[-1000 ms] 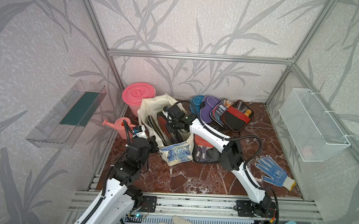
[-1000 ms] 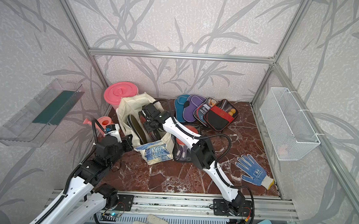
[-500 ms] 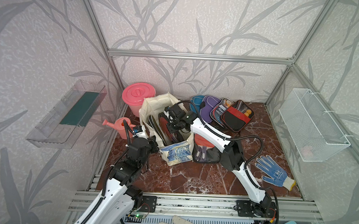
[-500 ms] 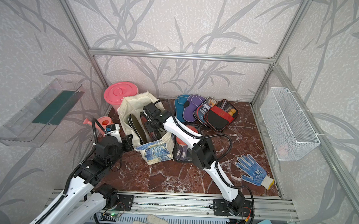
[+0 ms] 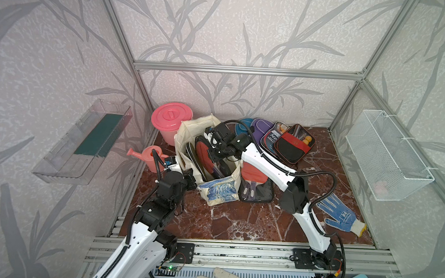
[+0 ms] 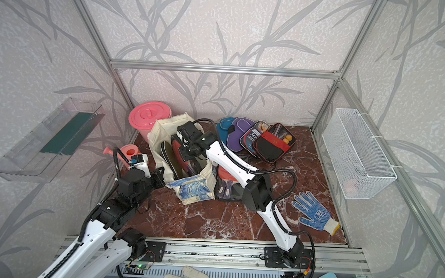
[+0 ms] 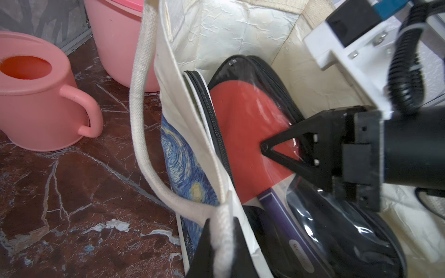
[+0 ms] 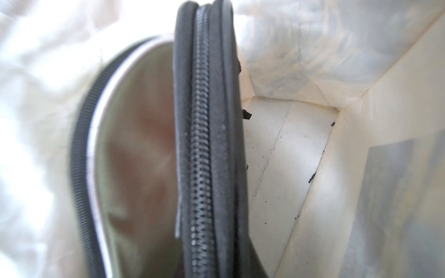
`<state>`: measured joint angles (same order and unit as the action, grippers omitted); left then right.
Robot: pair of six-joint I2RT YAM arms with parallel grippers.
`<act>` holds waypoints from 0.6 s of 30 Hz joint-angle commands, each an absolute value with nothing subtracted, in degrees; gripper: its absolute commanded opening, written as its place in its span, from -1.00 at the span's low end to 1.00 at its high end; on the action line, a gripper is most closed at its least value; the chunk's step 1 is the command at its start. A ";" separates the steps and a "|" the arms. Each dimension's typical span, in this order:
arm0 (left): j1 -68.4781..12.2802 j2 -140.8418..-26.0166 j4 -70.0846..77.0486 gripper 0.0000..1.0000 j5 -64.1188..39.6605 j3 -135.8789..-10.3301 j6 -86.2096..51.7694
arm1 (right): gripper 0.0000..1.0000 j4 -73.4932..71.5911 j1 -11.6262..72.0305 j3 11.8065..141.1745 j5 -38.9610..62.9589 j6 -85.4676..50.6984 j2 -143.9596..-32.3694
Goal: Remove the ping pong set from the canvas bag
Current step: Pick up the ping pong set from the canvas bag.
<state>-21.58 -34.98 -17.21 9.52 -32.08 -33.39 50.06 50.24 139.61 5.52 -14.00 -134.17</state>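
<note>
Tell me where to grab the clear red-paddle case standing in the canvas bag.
Likely its rounded zipped rim, taken from above through the open top of the canvas bag, pinching across the flat faces. The clear case stands on edge, rim up, another case close beside it.

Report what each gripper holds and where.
Left gripper: the canvas bag, by its white rope handle. Right gripper: the clear red-paddle case inside the bag, clamped across its zipped edge.

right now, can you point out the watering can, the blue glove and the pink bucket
watering can [image 7: 36, 115], left wrist view, on its pink side wall
blue glove [image 5: 339, 215], in a top view, on the palm
pink bucket [image 5: 175, 118], in a top view, on the lid
</note>
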 commanded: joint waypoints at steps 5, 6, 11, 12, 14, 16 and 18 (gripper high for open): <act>-21.53 -34.53 -16.79 -1.00 9.78 -31.07 -33.13 | -1.00 51.72 49.91 145.46 7.89 -14.62 -127.30; -21.49 -34.53 -16.77 -1.00 9.83 -31.11 -33.01 | -1.00 52.10 49.81 146.07 7.98 -14.53 -126.90; -21.52 -34.60 -16.79 -1.00 10.28 -30.90 -33.16 | -1.00 53.07 49.33 146.96 8.96 -14.59 -124.01; -21.48 -34.68 -16.77 -1.00 10.36 -30.92 -33.21 | -1.00 53.15 49.14 146.99 9.09 -14.67 -123.23; -21.45 -34.68 -16.79 -1.00 10.61 -30.93 -33.20 | -1.00 53.52 48.70 147.04 9.51 -14.76 -121.76; -21.48 -34.80 -16.96 -1.00 11.07 -30.94 -33.16 | -1.00 53.86 48.27 146.76 9.66 -14.68 -120.20; -21.49 -34.72 -17.03 -1.00 11.39 -30.94 -33.18 | -1.00 53.64 47.68 145.53 10.25 -14.83 -118.03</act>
<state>-21.58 -34.96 -17.10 10.04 -31.77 -33.41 54.52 48.47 144.53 8.23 -14.28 -123.72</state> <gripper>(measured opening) 0.093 0.197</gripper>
